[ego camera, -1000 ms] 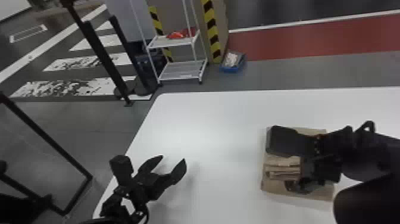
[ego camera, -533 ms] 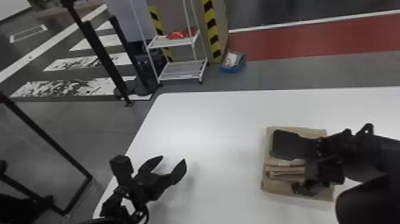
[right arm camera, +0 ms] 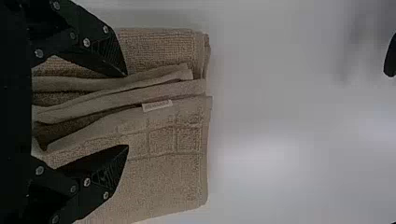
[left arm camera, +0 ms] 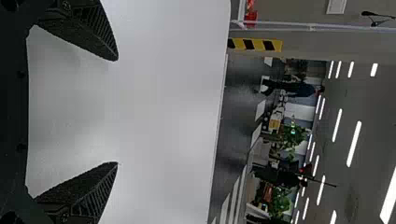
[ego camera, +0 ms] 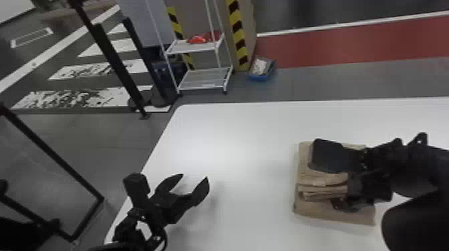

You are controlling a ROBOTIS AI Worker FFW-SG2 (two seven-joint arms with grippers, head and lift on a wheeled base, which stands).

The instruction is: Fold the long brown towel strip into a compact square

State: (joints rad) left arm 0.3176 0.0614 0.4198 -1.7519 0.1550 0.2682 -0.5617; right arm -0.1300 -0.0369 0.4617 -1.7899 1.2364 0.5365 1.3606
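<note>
1. Head view, right side of the frame: the brown towel (ego camera: 322,213) lies on the white desk (ego camera: 240,140), folded into a broad, flat pad, with several layered edges stacked across its middle.
2. Right arm (ego camera: 424,170): enters from the right edge and extends leftward, low over the towel. Its end effector (ego camera: 339,189) is directed toward the left of the frame, with the wrist covering much of the towel's right half.
3. Right wrist view: the two fingers of the right end effector (right arm camera: 127,110) stand apart, one on either side of the stacked folds. The fingertips overlie the towel, short of its outer edge; whether they touch the cloth cannot be told. A small pale label (right arm camera: 157,105) lies on the towel between the fingers and that edge.
4. Left arm (ego camera: 147,208): rises from the bottom edge at lower left, bent at the wrist. Its end effector (ego camera: 195,177) points toward the upper right, over the desk and well apart from the towel.
5. Left wrist view: the fingers of the left end effector (left arm camera: 117,111) are spread wide, with bare desk surface seen between them.
6. Upper middle, head view: a white wire shelf (ego camera: 203,78) stands beyond the desk.
</note>
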